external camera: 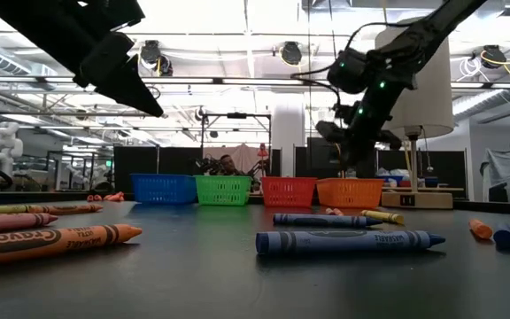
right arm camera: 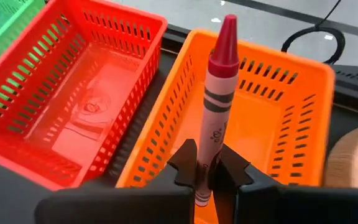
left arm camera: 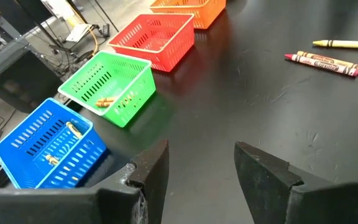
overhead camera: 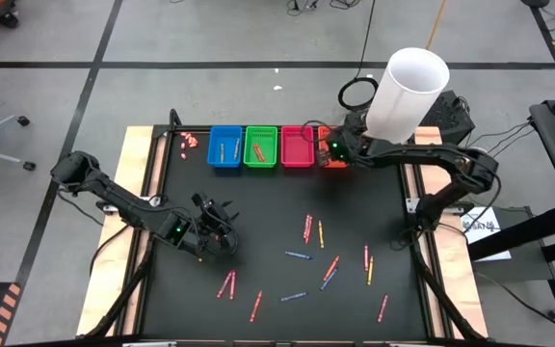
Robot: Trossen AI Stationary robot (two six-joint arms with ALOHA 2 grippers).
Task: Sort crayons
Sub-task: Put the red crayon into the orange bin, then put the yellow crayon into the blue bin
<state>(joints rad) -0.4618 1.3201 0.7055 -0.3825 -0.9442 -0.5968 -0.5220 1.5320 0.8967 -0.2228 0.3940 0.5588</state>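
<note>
Right wrist view has the right gripper [right arm camera: 209, 177] pinched tight on a red crayon [right arm camera: 218, 93], held over the orange basket [right arm camera: 291, 118], I'd guess so it can drop straight in. It's a dark red, paper-wrapped stick with black bands and a pointed tip. Left gripper [left arm camera: 201, 165] hangs empty, fingers partway apart, near the green basket [left arm camera: 114, 84] and blue basket [left arm camera: 48, 146], while more crayons [overhead camera: 308, 253] lie scattered on the table [overhead camera: 258, 212].
</note>
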